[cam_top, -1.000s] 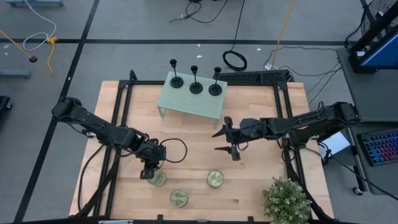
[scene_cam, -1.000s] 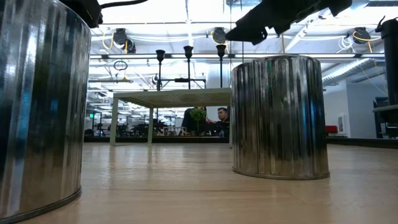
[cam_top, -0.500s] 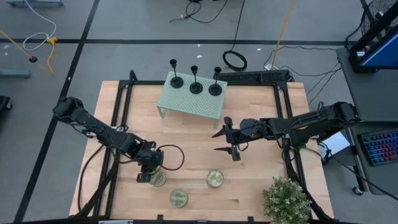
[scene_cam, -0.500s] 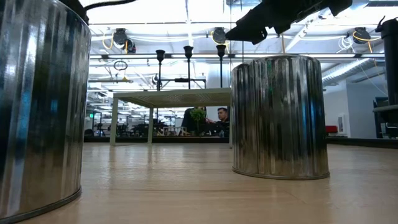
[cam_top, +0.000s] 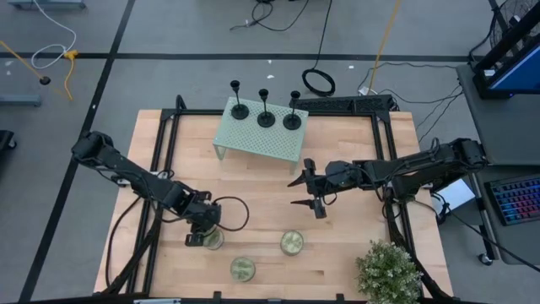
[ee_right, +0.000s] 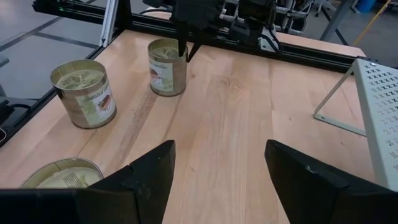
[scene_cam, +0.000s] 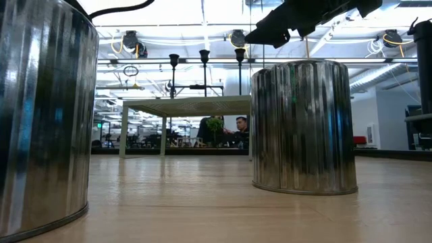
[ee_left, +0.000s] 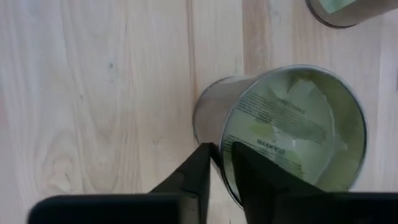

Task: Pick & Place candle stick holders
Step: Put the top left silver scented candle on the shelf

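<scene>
Three black candle stick holders (cam_top: 239, 108) (cam_top: 266, 116) (cam_top: 292, 118) stand on their round bases on a pale green perforated riser (cam_top: 253, 142) at the table's far middle; they also show in the low view (scene_cam: 204, 57). My left gripper (cam_top: 202, 234) is at the near left, closing on the rim of a candle tin (cam_top: 214, 243). My right gripper (cam_top: 295, 192) hangs open and empty over the table's middle, between the riser and the tins. My left gripper is at the tin's rim (ee_left: 225, 149) on the side toward the table's left, one finger (ee_left: 252, 177) inside the tin and one finger (ee_left: 194, 171) outside. The fingers come from above, pointing down (ee_right: 186, 48). The tin stands upright on the table.
Two more candle tins (cam_top: 242, 269) (cam_top: 292, 242) stand near the front edge. A potted plant (cam_top: 388, 272) is at the near right corner. A black frame (cam_top: 169, 143) runs along the table's sides. Bare wood lies between the riser and the tins.
My left gripper has shifted a little toward the table's near edge, closing in on the left tin's rim. My right gripper has kept still.
</scene>
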